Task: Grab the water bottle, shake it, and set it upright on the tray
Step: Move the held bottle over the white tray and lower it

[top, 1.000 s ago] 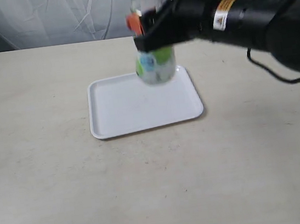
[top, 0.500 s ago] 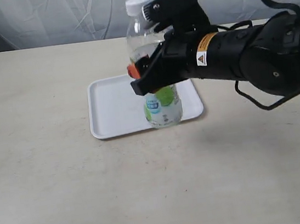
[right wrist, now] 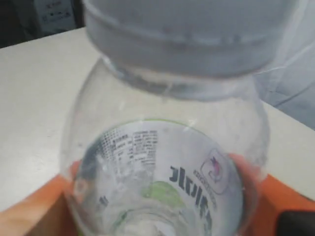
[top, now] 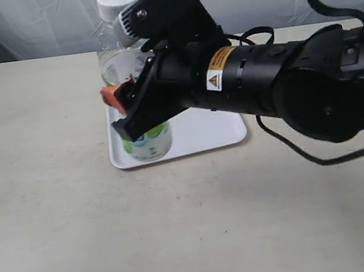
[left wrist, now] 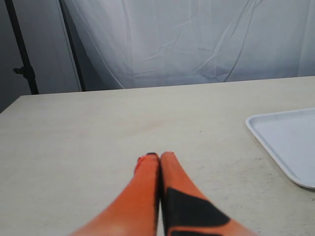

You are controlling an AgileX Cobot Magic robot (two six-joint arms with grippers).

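The right gripper (top: 128,111) was clamped on the bottle (top: 148,142) at its label. It held the bottle upright, cap up, probably so that it could go down base-first. The bottle was at the near side of the tray (top: 208,129). Whether its base touched could not be told. How much water it held was unclear, and nothing else lay on the tray. The left gripper (left wrist: 159,162) was pressed together and held nothing.

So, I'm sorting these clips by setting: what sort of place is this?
Probably a robot lab or data-collection bench rather than a home. There is a plain beige table, a white cloth backdrop hung behind it, and a dark stand pole beside the cloth.
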